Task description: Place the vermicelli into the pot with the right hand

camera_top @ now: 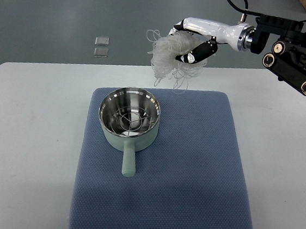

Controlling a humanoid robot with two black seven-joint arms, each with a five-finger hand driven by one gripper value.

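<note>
A pale green pot [128,124] with a shiny steel inside stands on the blue mat, handle pointing toward me; I see no noodles in it. My right hand [192,45] hangs in the air beyond the mat's far edge, up and to the right of the pot. Its fingers are curled around a tangled bundle of translucent white vermicelli [167,57], whose loose strands dangle down toward the mat. The left arm does not show.
The blue mat [190,178] covers the middle of a white table [25,134]. Two small clear packets [101,46] lie on the grey floor beyond the table. The right arm's black joints [299,56] fill the upper right corner.
</note>
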